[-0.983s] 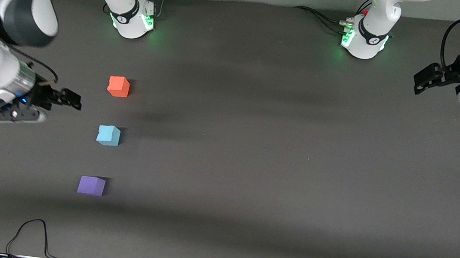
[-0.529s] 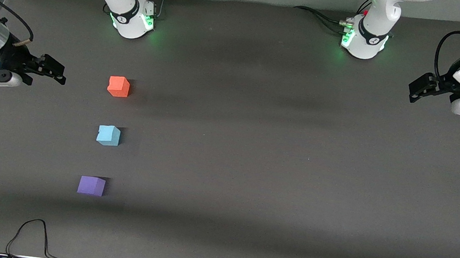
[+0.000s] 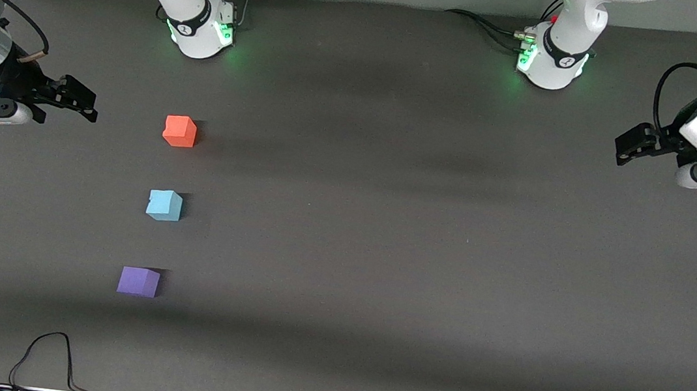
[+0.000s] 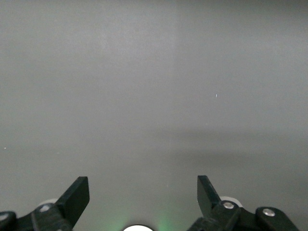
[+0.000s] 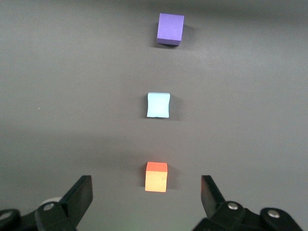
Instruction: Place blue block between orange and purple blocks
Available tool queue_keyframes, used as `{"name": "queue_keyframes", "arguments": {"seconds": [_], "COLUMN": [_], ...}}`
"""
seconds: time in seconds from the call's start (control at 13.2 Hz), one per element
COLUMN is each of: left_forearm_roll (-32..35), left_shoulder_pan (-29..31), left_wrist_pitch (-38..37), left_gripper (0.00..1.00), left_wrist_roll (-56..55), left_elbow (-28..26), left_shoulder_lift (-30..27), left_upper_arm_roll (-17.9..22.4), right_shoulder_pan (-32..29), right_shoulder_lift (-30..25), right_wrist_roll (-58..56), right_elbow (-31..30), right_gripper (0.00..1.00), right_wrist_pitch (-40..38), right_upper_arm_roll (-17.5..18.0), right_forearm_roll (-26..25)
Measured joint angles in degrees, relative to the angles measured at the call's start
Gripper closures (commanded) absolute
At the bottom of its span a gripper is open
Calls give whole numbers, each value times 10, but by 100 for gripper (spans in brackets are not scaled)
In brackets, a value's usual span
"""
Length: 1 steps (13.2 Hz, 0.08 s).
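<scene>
Blue block (image 3: 164, 205) already sits on the dark table (image 3: 384, 226) between the orange block (image 3: 180, 131) and the purple block (image 3: 138, 281), so I think your job looks done and you only need to park the arms. Your right gripper (image 3: 84, 105) hangs wide open and empty, up off the table with the orange block nearest its fingers, and your left gripper (image 3: 624, 148) waits open and empty at its own end. Since a second ago your right gripper has pulled away from the blocks, your left gripper has dipped a little, and the three blocks have not moved.

Dark grey table (image 3: 384, 226) with orange block (image 3: 180, 131), blue block (image 3: 164, 205), purple block (image 3: 138, 282).
</scene>
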Motion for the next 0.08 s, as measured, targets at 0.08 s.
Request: {"name": "queue_keyframes", "arguments": {"seconds": [0.08], "left_forearm_roll": [0], "left_shoulder_pan": [0], "left_wrist_pitch": [1], "left_gripper": [0], "left_wrist_roll": [0], "left_elbow": [5], "left_shoulder_lift": [6], "left_upper_arm_roll": [0], "right_shoulder_pan": [0], "right_shoulder_lift": [0], "right_wrist_roll": [0], "right_elbow": [0], "right_gripper": [0], "right_wrist_pitch": [0], "right_upper_arm_roll": [0], "right_forearm_roll": [0]}}
